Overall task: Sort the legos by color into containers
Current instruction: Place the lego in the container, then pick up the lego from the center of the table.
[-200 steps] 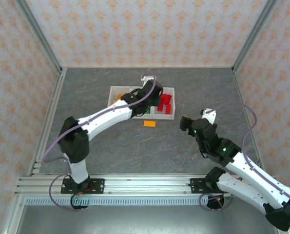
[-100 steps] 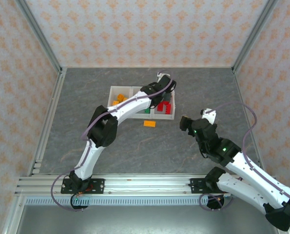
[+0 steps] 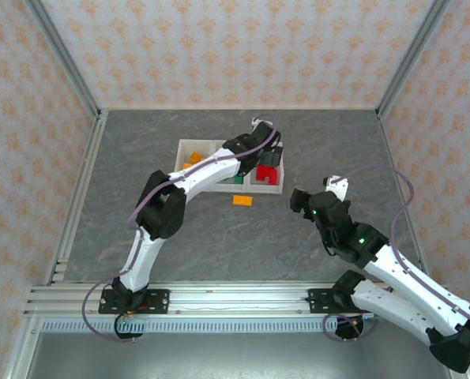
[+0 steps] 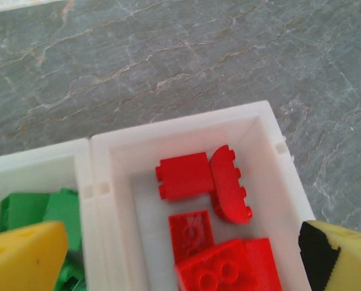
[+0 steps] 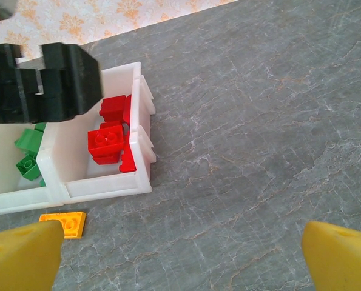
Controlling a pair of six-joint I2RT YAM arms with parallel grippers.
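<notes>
The three joined white bins (image 3: 189,147) stand at the table's middle back. Orange bricks (image 3: 192,162) lie in the left bin, green ones (image 3: 236,180) in the middle, red ones (image 3: 268,170) in the right. My left gripper (image 3: 260,151) hovers open over the right bin (image 4: 186,124), several red bricks (image 4: 183,176) below its spread fingers and green bricks (image 4: 40,212) beside them. One flat orange brick (image 3: 242,200) lies on the table in front of the bins. My right gripper (image 3: 299,197) is open and empty to the right of that orange brick (image 5: 63,224).
The grey stone-patterned table top (image 3: 329,142) is walled by aluminium frame posts and patterned panels. The left gripper's black body (image 5: 40,85) looms over the bins in the right wrist view. Bare table (image 5: 259,151) stretches right of the bins.
My left arm has come down lower over the right bin, its elbow folding inward. The right arm has hardly moved.
</notes>
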